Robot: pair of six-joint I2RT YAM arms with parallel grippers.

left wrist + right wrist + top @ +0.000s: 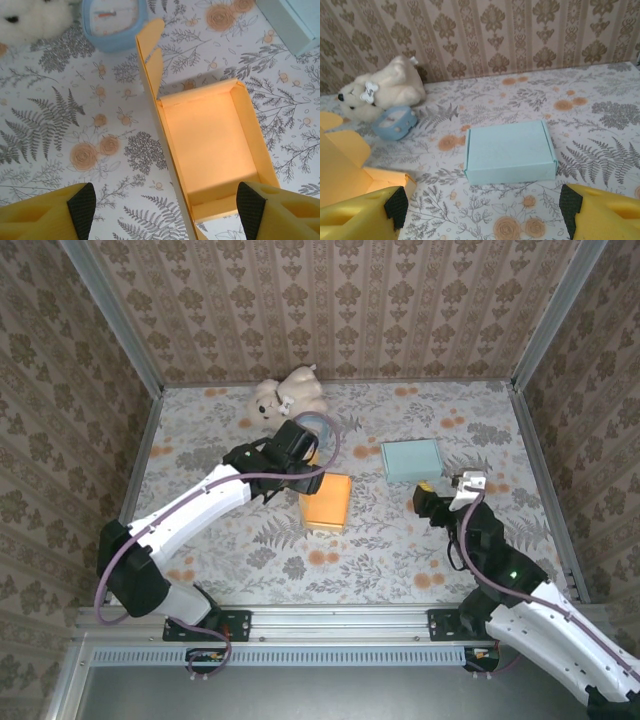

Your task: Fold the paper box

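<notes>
Where the desk (400, 550) shows bare, its cover is pale, printed with grey ferns and orange flowers. Brown patterned wallpaper (330, 300) closes it in at the back and on both sides, and a metal rail (330, 620) runs along the near edge.

An orange paper box (325, 502) lies near the middle of the desk, just beside the left arm's wrist. In the left wrist view the box (210, 145) is open at the top and empty, its walls raised, and a long flap with rounded tabs stands upright along one long side. The left fingers (82, 205) are spread wide above its near end and hold nothing.

A light blue box (411, 460) sits farther back and to the right, apart from the orange one; its lid is shut, so its inside is hidden. The right fingers (396, 205) stand wide and empty, well short of it.

By the back wall lies a white plush toy (285, 395). Beside it rests a small blue object (395, 122) with rounded corners; what it is I cannot tell.
</notes>
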